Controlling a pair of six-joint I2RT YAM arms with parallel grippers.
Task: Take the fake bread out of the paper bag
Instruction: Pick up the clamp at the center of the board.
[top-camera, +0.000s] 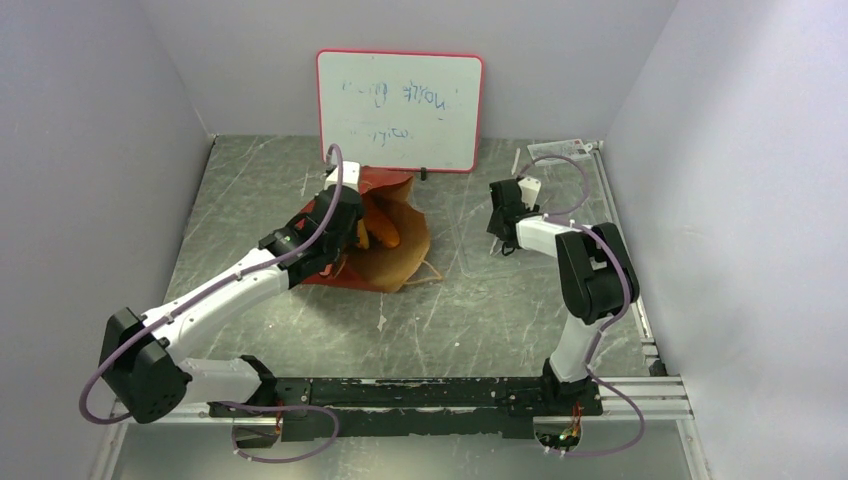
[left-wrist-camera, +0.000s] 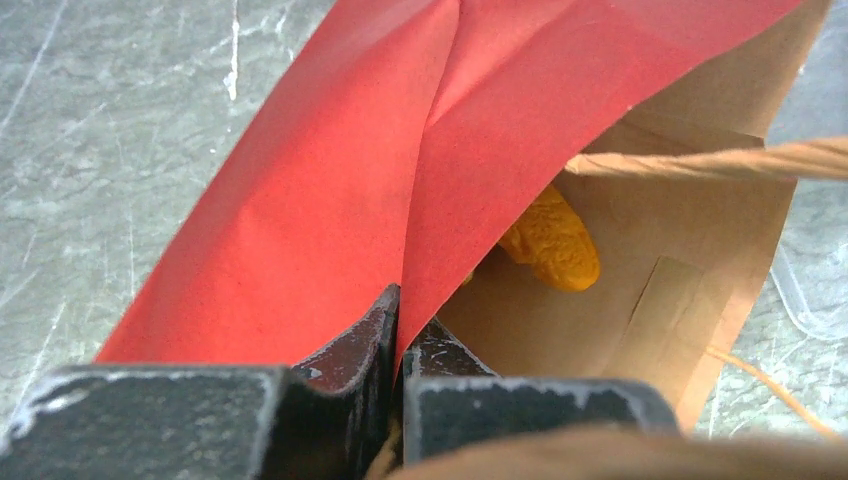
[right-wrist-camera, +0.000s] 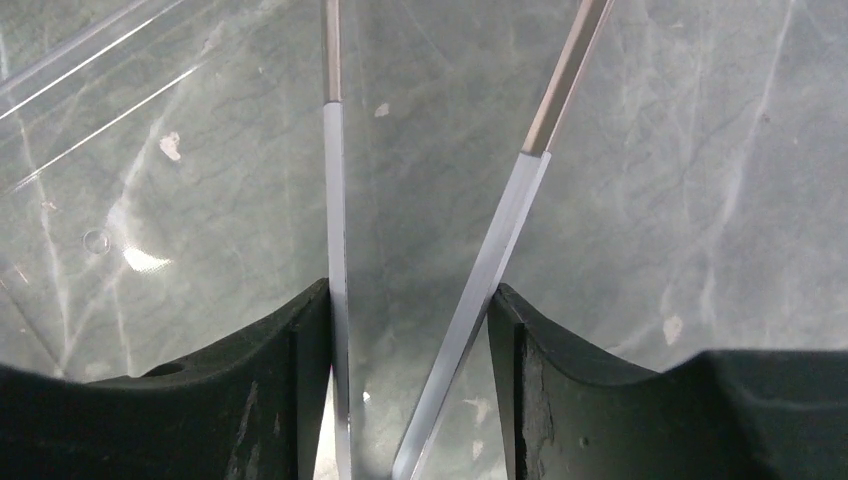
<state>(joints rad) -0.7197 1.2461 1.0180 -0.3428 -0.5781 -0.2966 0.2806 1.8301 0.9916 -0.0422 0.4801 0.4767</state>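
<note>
On the table (top-camera: 480, 310), a little toward 11 o'clock from its centre, the bag (top-camera: 400, 262) lies on its side. Its red part points to 8 o'clock and its open brown mouth to between 3 and 4 o'clock. The whiteboard (top-camera: 400, 110) stands just past it at 12 o'clock.

The left gripper (left-wrist-camera: 400, 300) sits at the bag's 9 o'clock side. Its jaws are pressed together on a fold of the red paper, pinching it between the fingertips. In the left wrist view the red sheet rises from this pinch and spreads toward 12 o'clock, and the brown inside of the bag opens at 3 o'clock.

An orange, ridged piece of bread (top-camera: 383, 235) is inside the bag, lying against the brown inner wall near the mouth. A cord handle (left-wrist-camera: 700, 160) stretches across the opening above it.

The right gripper (top-camera: 504, 238) hangs over bare table at 3 o'clock of the bag, apart from it. Its jaws stand partly apart. Two thin clear strips (right-wrist-camera: 500, 240) run through the gap toward 12 o'clock; it is not possible to tell whether the fingers touch them.
</note>
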